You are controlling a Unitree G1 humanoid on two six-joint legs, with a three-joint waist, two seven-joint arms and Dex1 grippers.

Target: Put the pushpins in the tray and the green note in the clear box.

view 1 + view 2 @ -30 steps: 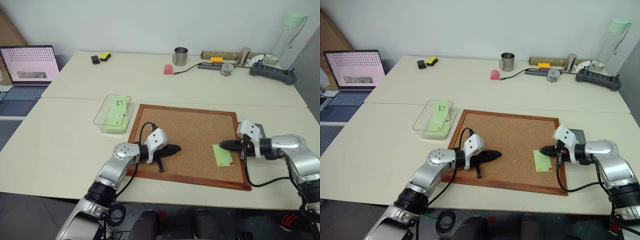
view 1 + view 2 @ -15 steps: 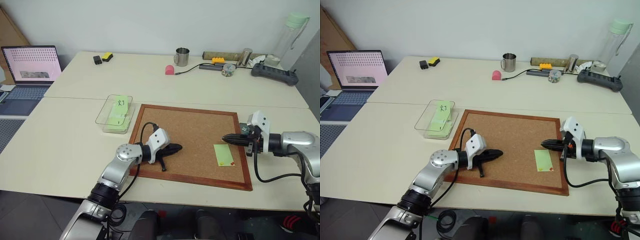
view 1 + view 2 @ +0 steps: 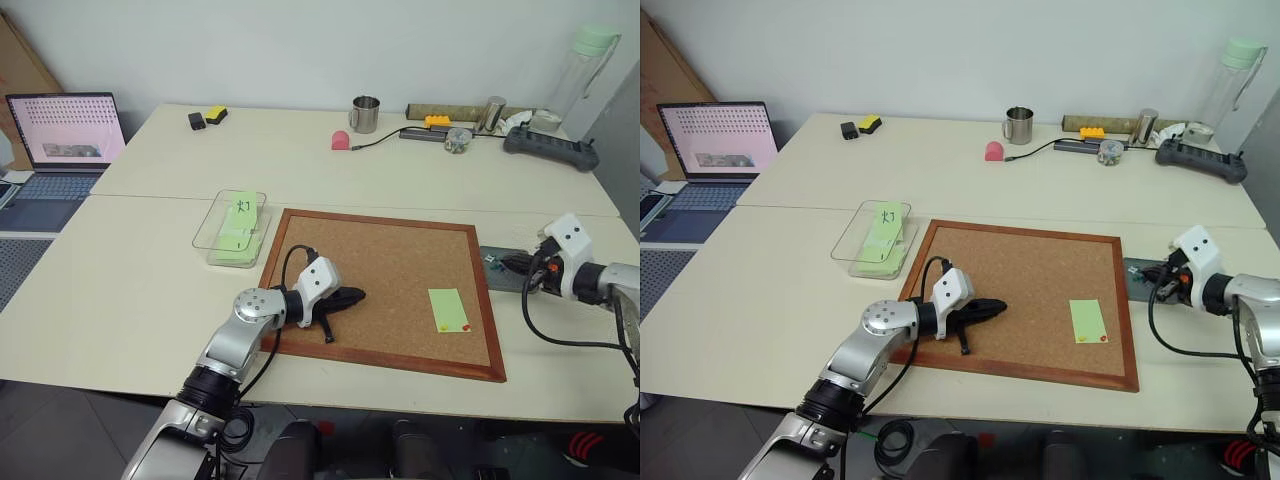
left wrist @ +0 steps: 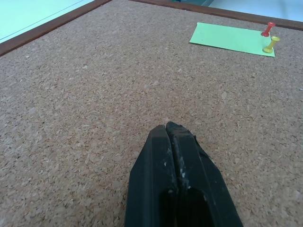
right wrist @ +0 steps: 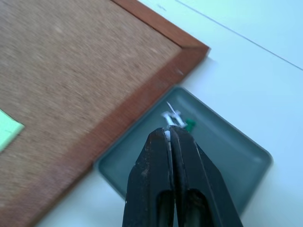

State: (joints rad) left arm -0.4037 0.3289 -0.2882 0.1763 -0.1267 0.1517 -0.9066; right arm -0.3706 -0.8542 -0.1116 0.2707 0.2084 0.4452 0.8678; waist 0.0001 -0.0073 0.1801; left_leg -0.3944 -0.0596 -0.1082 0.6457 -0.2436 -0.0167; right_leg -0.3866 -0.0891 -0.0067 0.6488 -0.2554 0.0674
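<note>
Head views: wood-framed cork board [image 3: 380, 285] carrying plain pale green paper note [image 3: 449, 309], red and yellow pushpins [image 3: 465, 327] at its near corner. Left wrist view: left gripper [image 4: 166, 126] closed, empty, over cork. Right wrist view: right gripper [image 5: 169, 131] nearly closed on a white pin [image 5: 169, 117] above dark grey square tray [image 5: 236, 156]; teal pin [image 5: 190, 125] beside it.

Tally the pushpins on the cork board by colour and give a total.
Red pushpin: 1
Yellow pushpin: 1
Total: 2
</note>
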